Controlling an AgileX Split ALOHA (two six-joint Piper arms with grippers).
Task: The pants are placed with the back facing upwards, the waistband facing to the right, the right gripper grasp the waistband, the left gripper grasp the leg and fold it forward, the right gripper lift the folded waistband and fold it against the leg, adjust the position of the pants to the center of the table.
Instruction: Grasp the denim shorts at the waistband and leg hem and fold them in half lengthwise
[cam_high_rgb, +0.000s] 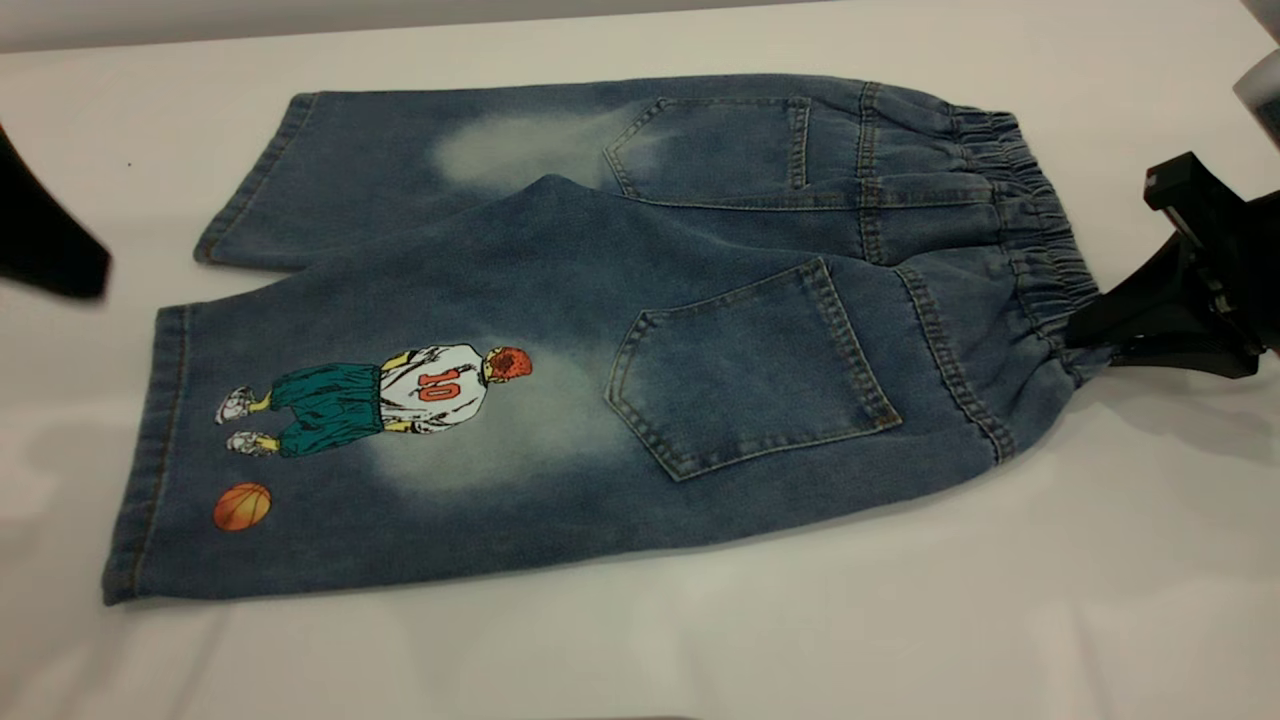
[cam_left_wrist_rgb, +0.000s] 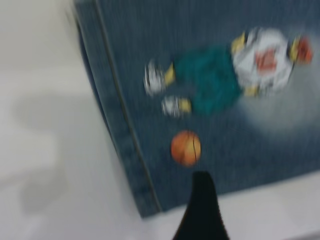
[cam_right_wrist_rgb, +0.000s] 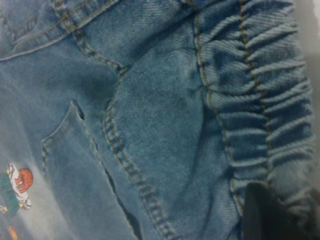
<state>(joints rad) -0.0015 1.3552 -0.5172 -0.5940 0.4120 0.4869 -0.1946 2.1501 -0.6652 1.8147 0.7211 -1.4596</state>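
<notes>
Pants (cam_high_rgb: 620, 330): faded denim shorts lying flat on the white tabletop (cam_high_rgb: 1050, 560), back pockets up, both legs spread toward the exterior view's left.
Waistband (cam_high_rgb: 1040, 240): the gathered elastic edge at the right end, its near corner bunched and drawn toward the right arm.
Right pincer (cam_high_rgb: 1085, 335): at that near corner, apparently clenched on the waistband; probably pinning this end so the fabric keeps its place during the fold.
Leg (cam_high_rgb: 330, 450): the printed leg, nearest the camera, hem flat on the tabletop.
Left pincer (cam_left_wrist_rgb: 200, 210): one dark fingertip hangs just off the leg's edge near the orange basketball print; I cannot tell whether it is released or clenched.
Writing: a red "10" on the player's white shirt; no brand label visible.
</notes>
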